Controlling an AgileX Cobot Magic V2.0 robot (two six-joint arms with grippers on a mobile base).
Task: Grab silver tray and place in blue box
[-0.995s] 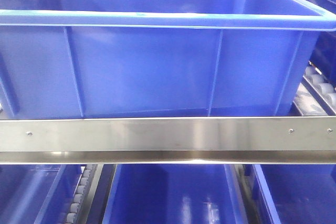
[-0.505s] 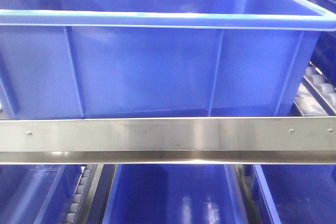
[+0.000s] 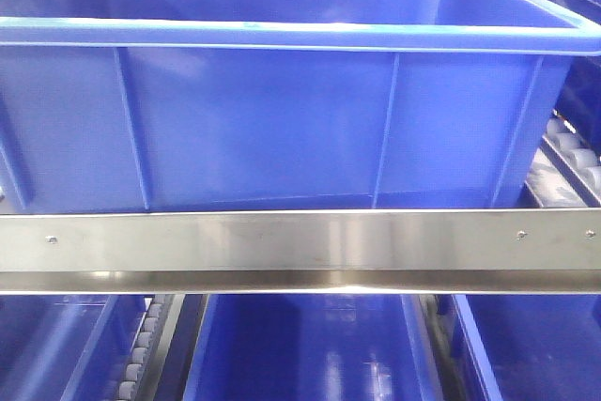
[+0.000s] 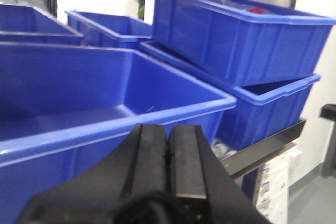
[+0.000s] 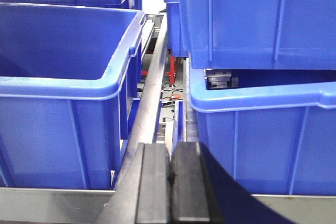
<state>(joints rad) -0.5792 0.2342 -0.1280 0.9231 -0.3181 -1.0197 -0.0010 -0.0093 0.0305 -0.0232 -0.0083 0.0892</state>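
Observation:
The blue box [image 3: 282, 119] fills the front view, standing empty on a shelf behind a steel rail. The same box shows ahead of my left gripper [image 4: 168, 129], as the near crate [image 4: 79, 87], and to the left of my right gripper [image 5: 170, 150], as the left crate [image 5: 58, 108]. Both grippers are shut with nothing between the pads, and both sit just below the level of the box rim. The silver tray is out of view in every frame.
A steel shelf rail [image 3: 300, 241] runs across in front of the box. More blue crates [image 3: 310, 354] sit on the shelf below, beside roller tracks [image 3: 141, 345]. Two stacked crates [image 4: 236, 30] stand to the right of the box, also close on the right in the right wrist view [image 5: 252, 14].

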